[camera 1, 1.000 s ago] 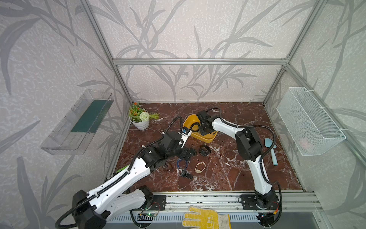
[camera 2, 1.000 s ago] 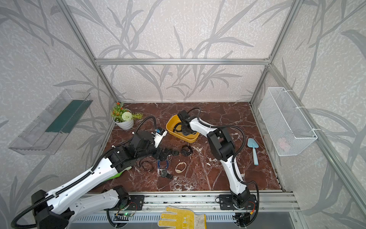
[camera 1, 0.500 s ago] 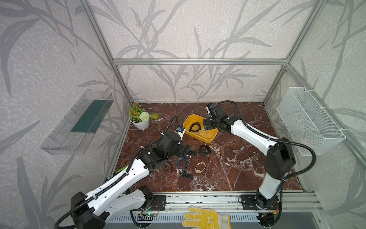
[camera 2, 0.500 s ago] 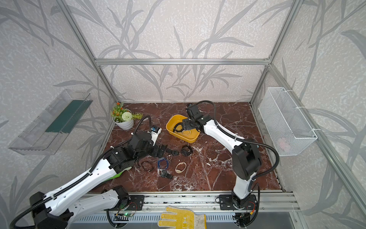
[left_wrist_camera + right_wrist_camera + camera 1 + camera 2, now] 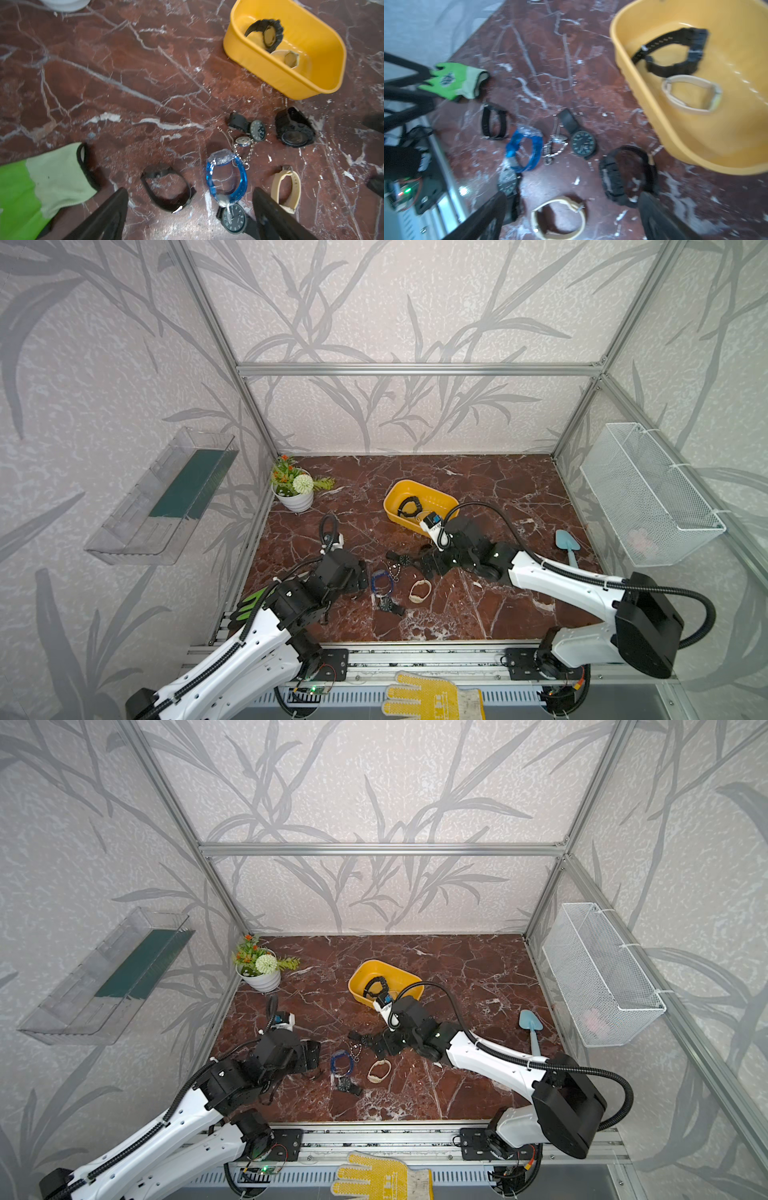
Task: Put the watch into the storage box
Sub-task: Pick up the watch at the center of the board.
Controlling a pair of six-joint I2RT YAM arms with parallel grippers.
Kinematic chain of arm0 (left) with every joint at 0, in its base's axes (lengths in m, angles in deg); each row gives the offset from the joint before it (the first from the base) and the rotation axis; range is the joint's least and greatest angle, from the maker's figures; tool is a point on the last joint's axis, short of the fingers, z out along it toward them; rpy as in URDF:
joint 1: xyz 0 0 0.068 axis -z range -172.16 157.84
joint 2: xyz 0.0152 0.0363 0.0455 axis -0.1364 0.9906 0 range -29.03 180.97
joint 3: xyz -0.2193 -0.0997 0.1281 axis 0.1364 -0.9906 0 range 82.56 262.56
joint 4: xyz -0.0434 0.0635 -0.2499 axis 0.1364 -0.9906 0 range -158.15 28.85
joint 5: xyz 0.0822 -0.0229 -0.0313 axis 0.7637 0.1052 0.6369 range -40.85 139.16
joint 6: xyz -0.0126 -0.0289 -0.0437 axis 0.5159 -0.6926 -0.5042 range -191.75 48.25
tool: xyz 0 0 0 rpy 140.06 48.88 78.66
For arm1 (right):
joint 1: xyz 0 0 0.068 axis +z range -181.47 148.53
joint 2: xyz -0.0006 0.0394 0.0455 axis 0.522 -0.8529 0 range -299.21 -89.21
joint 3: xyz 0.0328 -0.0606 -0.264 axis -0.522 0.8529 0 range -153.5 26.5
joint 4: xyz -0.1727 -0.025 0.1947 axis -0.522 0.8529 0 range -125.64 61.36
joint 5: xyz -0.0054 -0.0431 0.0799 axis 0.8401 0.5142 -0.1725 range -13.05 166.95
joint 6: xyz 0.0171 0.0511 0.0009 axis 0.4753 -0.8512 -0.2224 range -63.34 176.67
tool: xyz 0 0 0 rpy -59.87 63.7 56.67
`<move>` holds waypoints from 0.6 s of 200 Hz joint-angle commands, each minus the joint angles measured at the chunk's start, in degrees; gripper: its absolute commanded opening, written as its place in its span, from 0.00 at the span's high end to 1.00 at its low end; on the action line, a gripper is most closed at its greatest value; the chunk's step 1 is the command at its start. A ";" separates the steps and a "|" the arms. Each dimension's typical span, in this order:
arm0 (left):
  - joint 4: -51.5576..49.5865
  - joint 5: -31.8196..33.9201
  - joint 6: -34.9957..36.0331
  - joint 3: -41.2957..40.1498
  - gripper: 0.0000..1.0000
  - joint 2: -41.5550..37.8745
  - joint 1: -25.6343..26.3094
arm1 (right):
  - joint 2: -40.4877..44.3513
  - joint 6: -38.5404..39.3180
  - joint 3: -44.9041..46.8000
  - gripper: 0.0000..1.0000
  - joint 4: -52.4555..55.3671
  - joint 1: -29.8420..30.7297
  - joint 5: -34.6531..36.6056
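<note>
Both top views looking down from high front over whole red marble tabletop (image 5: 498, 489). Wrist cameras hovering close, facing down; both sharing small yellow plastic storage tub (image 5: 259, 68) and blue translucent watch (image 5: 221, 158).

leaf-patterned grey walls (image 5: 415, 302); veined red-brown marble floor (image 5: 498, 489); aluminium frame rails (image 5: 415, 369); even light

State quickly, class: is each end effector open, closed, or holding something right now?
Left end effector: open, holding nothing.
Right end effector: open, holding nothing.
</note>
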 commanded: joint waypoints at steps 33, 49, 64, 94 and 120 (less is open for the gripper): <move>-8.55 -0.14 -15.95 -3.27 0.21 -0.30 -1.47 | 1.60 2.40 1.91 0.01 -7.12 7.14 -6.22; -7.84 -2.14 -16.83 -4.75 0.28 0.19 -2.87 | 0.54 2.11 1.40 0.01 -7.45 8.25 -6.44; -7.22 -5.22 -16.43 -5.83 0.34 1.27 -5.39 | -0.48 1.79 0.86 0.01 -7.51 8.78 -6.38; -6.56 -7.66 -15.61 -7.26 0.36 1.28 -7.84 | -1.81 1.34 0.92 0.01 -9.01 9.10 -7.19; -4.11 -9.67 -14.14 -8.44 0.36 2.75 -10.20 | -3.18 2.58 0.85 0.01 -9.16 10.38 -7.03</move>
